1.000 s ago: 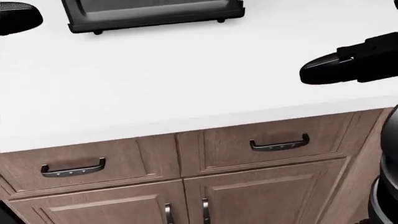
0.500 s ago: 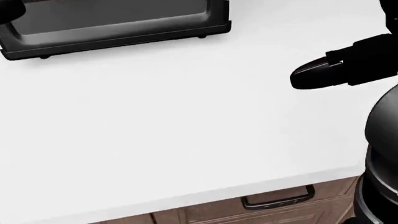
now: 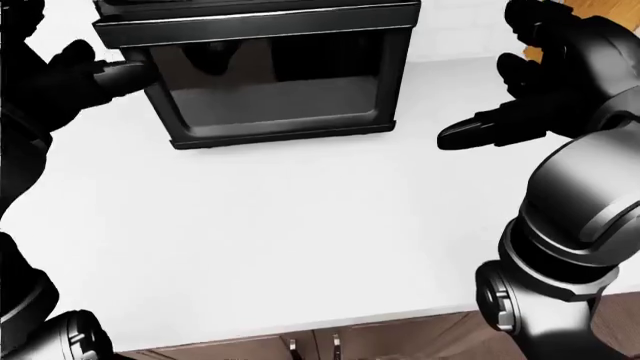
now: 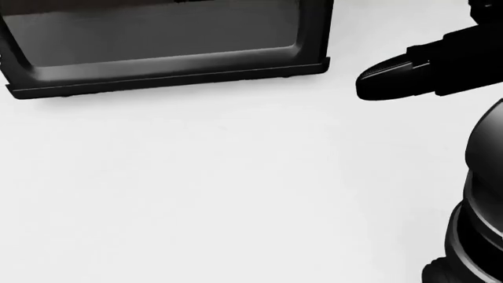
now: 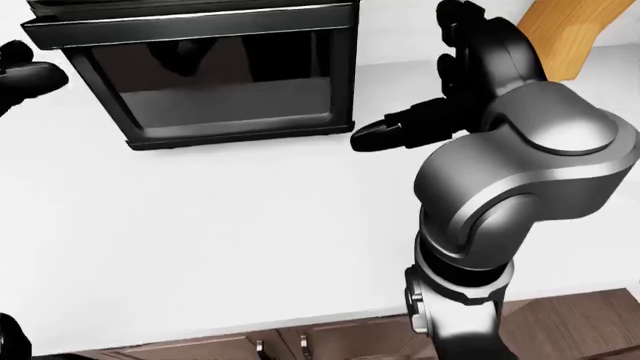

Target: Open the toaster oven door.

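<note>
The black toaster oven (image 3: pixel 270 82) stands on the white counter (image 3: pixel 300 247) at the top of the left-eye view. Its glass door is shut, with the handle bar (image 3: pixel 260 26) along the top edge. My left hand (image 3: pixel 110 71) is open at the oven's left side, its fingers still apart from the door. My right hand (image 3: pixel 478 97) is open with fingers spread, to the right of the oven and apart from it. The head view shows the oven's lower part (image 4: pixel 157 47), one finger of the right hand (image 4: pixel 393 76) and part of the right arm.
Wooden cabinet doors (image 3: pixel 330 346) show under the counter's near edge. A light wooden piece (image 5: pixel 560 34) stands at the top right of the right-eye view. My right forearm and elbow (image 5: pixel 500 187) fill the right side of that view.
The head view has shifted: the drawers and counter edge have dropped out of it, and the oven is larger and lower. My right hand stays at the right.
</note>
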{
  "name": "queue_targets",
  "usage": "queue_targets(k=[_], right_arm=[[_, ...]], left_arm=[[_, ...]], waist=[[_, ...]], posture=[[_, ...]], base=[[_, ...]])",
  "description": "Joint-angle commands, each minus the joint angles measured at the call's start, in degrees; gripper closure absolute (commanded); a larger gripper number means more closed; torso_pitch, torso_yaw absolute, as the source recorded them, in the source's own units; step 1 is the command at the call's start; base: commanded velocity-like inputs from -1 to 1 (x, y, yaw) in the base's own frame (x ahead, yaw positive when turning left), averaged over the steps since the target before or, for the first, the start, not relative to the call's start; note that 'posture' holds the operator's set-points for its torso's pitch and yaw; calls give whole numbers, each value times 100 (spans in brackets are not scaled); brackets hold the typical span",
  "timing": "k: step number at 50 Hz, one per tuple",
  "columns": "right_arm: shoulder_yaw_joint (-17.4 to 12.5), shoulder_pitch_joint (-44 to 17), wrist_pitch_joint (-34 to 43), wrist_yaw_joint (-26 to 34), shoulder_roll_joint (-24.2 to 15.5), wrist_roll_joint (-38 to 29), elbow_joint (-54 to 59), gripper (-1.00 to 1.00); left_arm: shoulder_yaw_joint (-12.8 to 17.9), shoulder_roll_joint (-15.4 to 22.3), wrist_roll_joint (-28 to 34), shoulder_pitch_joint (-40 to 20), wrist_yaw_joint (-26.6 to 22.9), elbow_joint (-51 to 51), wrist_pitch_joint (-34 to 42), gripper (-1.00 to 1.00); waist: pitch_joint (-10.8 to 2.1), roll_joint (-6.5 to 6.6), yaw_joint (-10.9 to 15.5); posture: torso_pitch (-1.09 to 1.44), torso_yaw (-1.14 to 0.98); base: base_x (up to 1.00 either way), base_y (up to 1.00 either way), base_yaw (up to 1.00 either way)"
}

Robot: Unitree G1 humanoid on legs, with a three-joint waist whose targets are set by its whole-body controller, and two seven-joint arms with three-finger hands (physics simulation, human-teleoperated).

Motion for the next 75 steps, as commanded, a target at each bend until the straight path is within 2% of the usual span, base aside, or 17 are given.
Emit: queue_targets(k=[1, 4, 9, 21, 32, 36, 39, 42, 48, 52, 55, 57, 62, 68, 73, 75], right_arm=[[-93, -188, -37, -116, -104, -83, -100, -100], [-86, -155, 0, -74, -138, -99, -154, -100], [-86, -121, -2, -112, -119, -59, -174, -100], [-75, -98, 94, -119, -202, 51, -216, -100], [-46, -47, 255, -218, -280, 259, -315, -100], [-40, -110, 317, -283, -267, 443, -393, -100], [77, -81, 254, -383, -327, 573, -361, -100], [-3, -162, 350, -461, -290, 795, -422, -100], [138, -158, 355, -645, -398, 1135, -432, -100], [30, -178, 128, -959, -264, 1477, -409, -100], [176, -159, 61, -1144, -294, 1604, -284, -100], [276, -258, -157, -1268, -261, 1698, -81, -100], [369, -990, -866, -1739, 110, 2113, 1244, -100], [585, -1500, -1720, -1889, 397, 2199, 2713, -100], [423, -1928, -2489, -2339, 643, 2371, 4142, -100], [522, -2001, -2723, -2457, 738, 2357, 4543, -100]], left_arm=[[309, 351, -43, -226, 298, -39, -379, -100], [508, 616, -472, -24, 481, -111, -407, -100], [395, 830, -970, 84, 765, -126, -551, -100], [210, 1032, -1209, 177, 854, 65, -852, -100], [251, 1163, -1414, 238, 883, 95, -893, -100], [222, 1181, -1431, 255, 899, 92, -935, -100], [217, 1177, -1438, 267, 907, 71, -942, -100], [225, 1192, -1462, 260, 924, 71, -939, -100], [191, 1171, -1447, 271, 930, 34, -949, -100], [208, 1159, -1436, 291, 911, 23, -948, -100], [206, 1134, -1382, 306, 895, 47, -986, -100], [229, 1143, -1401, 303, 910, 25, -970, -100], [165, 1092, -1291, 307, 892, -121, -1067, -100], [148, 1032, -1190, 240, 839, -37, -992, -100], [142, 1075, -1127, 139, 797, -3, -946, -100], [111, 1045, -1104, 135, 797, 12, -959, -100]], waist=[[-239, 95, -40], [-176, 112, -93], [-201, 115, -89], [-514, 193, -121], [-903, 201, -110], [-1070, 203, -96], [-1209, 205, -80], [-1359, 199, -58], [-1620, 155, 9], [-1784, 116, 68], [-1885, 84, 114], [-1931, 66, 141], [-1997, 75, 159], [-2050, 94, 206], [-2080, 117, 224], [-2090, 117, 235]], posture=[[0, 0], [0, 0], [-2, 0], [-14, 0], [-25, 0], [-29, 0], [-32, 0], [-35, 0], [-41, 0], [-45, 0], [-47, 0], [-47, 0], [-47, 0], [-47, 0], [-47, 0], [-47, 0]], base=[[0, 0, 0], [0, 0, 0], [0, 0, 0], [0, 0, 0], [0, 0, 0], [0, 0, 0], [0, 0, 0], [0, 0, 0], [0, 0, 0], [0, 0, 0], [0, 0, 0], [0, 0, 0], [0, 0, 0], [0, 0, 0], [0, 0, 0], [0, 0, 0]])
